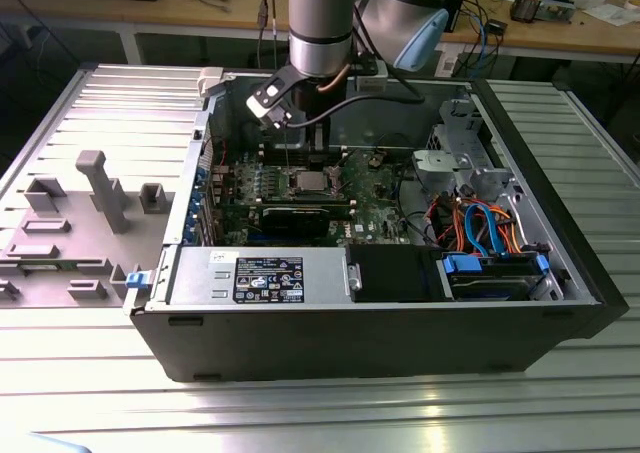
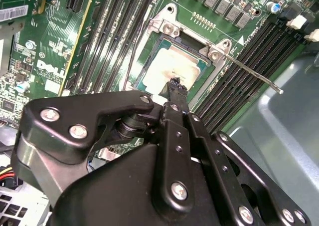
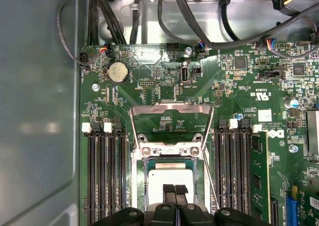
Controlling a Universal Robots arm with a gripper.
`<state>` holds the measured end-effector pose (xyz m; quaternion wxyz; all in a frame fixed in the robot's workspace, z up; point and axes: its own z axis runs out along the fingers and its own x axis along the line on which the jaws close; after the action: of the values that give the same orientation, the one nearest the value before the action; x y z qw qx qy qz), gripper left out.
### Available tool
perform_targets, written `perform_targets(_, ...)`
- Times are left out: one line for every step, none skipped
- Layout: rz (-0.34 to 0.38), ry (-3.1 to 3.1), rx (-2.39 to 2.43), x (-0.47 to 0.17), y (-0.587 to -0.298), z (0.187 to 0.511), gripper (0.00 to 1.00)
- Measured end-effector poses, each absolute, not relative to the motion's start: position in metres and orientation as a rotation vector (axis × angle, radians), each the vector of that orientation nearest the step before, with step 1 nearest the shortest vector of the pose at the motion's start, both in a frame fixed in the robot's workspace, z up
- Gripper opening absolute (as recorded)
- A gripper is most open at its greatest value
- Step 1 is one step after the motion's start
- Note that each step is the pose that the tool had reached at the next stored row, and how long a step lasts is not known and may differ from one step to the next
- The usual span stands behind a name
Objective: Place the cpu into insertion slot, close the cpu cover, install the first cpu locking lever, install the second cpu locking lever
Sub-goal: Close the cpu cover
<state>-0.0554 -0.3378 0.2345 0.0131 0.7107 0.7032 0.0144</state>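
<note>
Where the black two-fingered gripper (image 3: 174, 190) is seen in the first wrist view, its fingertips are pressed together with nothing gripped between them. They are set directly over the small flat square cpu with the silver-grey metal top (image 3: 162, 176), which is seated in its socket (image 3: 139, 181). Whether the tips touch it cannot be told, and its nearer edge is hidden by them. Just beyond the cpu, on the side away from the gripper, the thin square silver cpu cover with the large window (image 3: 172, 107) is folded back open, its hinged edge beside the cpu's far edge. In the second wrist view a thin silver lever rod (image 2: 251, 74) is seen raised, its long axis pointed out across the black memory slots (image 2: 234, 96); a second lever cannot be made out. In the exterior view the socket is found just above the frame's centre, inside the open black computer case (image 1: 380, 343), under the grey arm (image 1: 320, 23) at the upper middle.
</note>
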Motion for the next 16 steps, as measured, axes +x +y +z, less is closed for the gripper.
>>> perform_targets(0.045,2.191,2.214,-0.055,-0.338,0.235,0.11)
perform_targets(0.045,2.191,2.214,-0.055,-0.338,0.236,0.11)
perform_targets(0.045,2.191,2.214,-0.055,-0.338,0.237,0.11)
perform_targets(0.045,2.191,2.215,-0.055,-0.338,0.238,0.11)
perform_targets(0.045,2.191,2.214,-0.055,-0.338,0.239,0.11)
perform_targets(0.044,2.191,2.214,-0.055,-0.338,0.24,0.11)
perform_targets(0.044,2.191,2.214,-0.055,-0.338,0.24,0.11)
perform_targets(0.044,2.191,2.214,-0.055,-0.338,0.241,0.11)
perform_targets(0.044,2.191,2.214,-0.055,-0.338,0.242,0.11)
perform_targets(0.043,2.19,2.214,-0.055,-0.338,0.243,0.11)
perform_targets(0.043,2.19,2.213,-0.055,-0.338,0.245,0.11)
perform_targets(0.043,2.19,2.213,-0.055,-0.338,0.246,0.11)
perform_targets(0.043,2.19,2.213,-0.055,-0.338,0.247,0.11)
perform_targets(0.042,2.19,2.213,-0.055,-0.338,0.249,0.11)
perform_targets(0.042,2.19,2.213,-0.055,-0.338,0.251,0.11)
perform_targets(0.041,2.19,2.213,-0.055,-0.338,0.252,0.11)
